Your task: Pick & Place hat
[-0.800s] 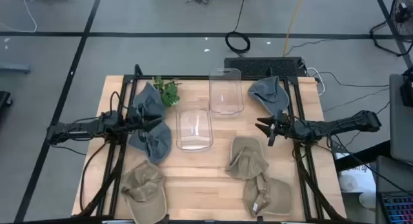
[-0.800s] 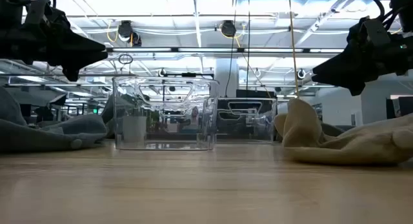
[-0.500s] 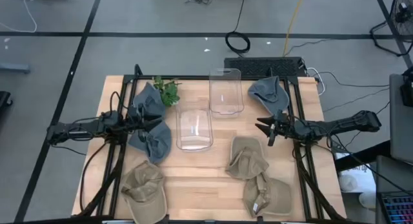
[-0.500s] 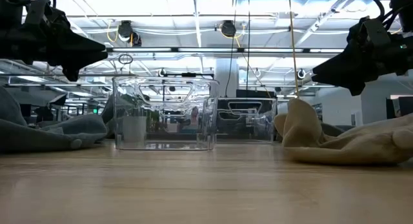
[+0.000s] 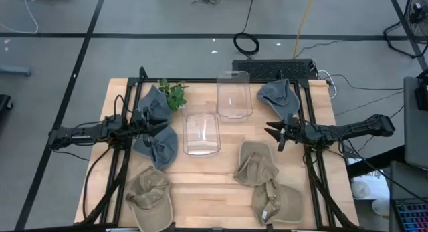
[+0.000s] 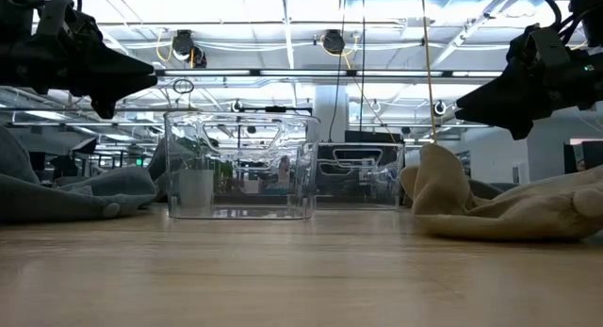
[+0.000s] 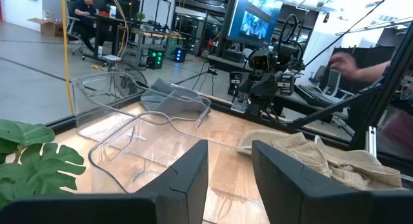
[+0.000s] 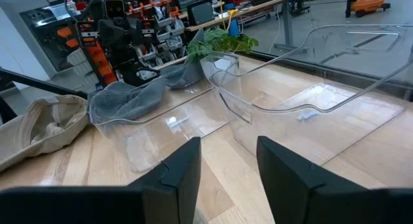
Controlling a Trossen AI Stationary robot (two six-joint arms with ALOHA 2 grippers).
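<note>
the left gripper [image 5: 168, 127] hovers with fingers apart, holding nothing, a grey hat [image 5: 158, 147] just under its tip. the right gripper [image 5: 270, 132] is also parted and empty; a tan hat [image 5: 256, 164] lies near, below it.

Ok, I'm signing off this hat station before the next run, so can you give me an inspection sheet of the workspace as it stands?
Surface: light wooden table, black frame rails along its sides.
Job's things: three grey fabric hats; three tan fabric hats; two clear plastic bins, both empty.
Clutter: small green leafy plant.
Grippers: left end effector and right end effector both open, holding nothing, above the table.
Cables: black coil and a yellow lead on the floor.
Surroundings: a seated person at a desk, left wrist view.
</note>
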